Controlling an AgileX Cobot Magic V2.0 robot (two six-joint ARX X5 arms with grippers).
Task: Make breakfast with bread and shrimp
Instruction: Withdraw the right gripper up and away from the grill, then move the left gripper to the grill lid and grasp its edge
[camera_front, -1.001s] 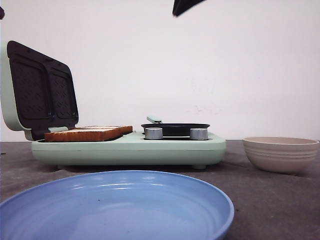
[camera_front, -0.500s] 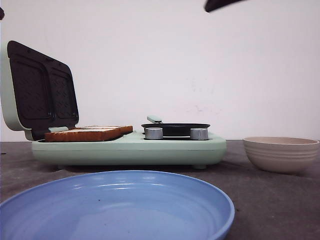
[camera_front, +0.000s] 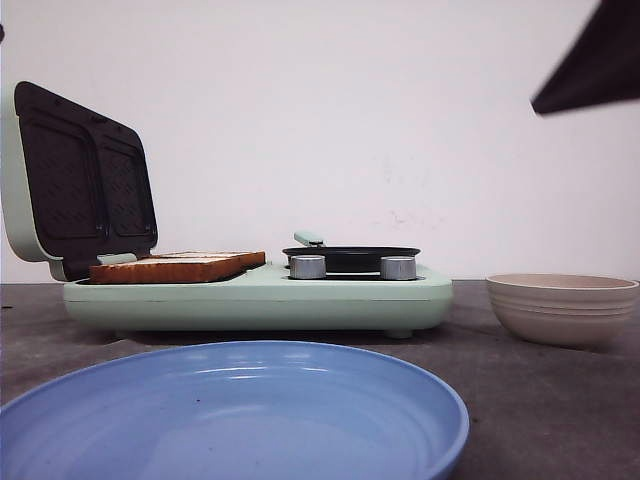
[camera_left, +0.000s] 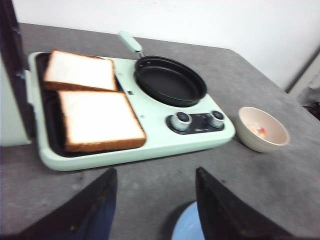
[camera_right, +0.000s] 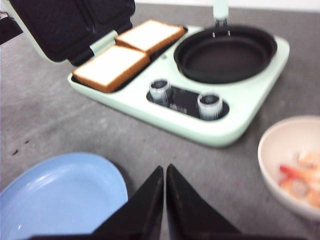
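Two slices of bread (camera_left: 97, 120) (camera_right: 111, 66) (camera_front: 175, 266) lie side by side on the dark grill plate of the mint-green breakfast maker (camera_front: 260, 295), whose lid (camera_front: 75, 180) stands open. Pink shrimp (camera_right: 300, 182) (camera_left: 256, 130) lie in a beige bowl (camera_front: 560, 308). My left gripper (camera_left: 156, 172) is open above the grey table in front of the maker, holding nothing. My right gripper (camera_right: 165, 167) is shut and empty, hovering over the table between the blue plate (camera_right: 60, 195) and the bowl. In the front view only a dark part of the right arm (camera_front: 590, 70) shows at the upper right.
A black frying pan (camera_left: 170, 80) (camera_right: 225, 52) with a green handle sits on the maker's right half, behind two silver knobs (camera_front: 352, 267). The blue plate (camera_front: 230, 415) fills the near table. A white wall stands behind.
The dark right arm part at the top of the front view has moved right and lower, from top centre to the upper right corner. Nothing else has moved.
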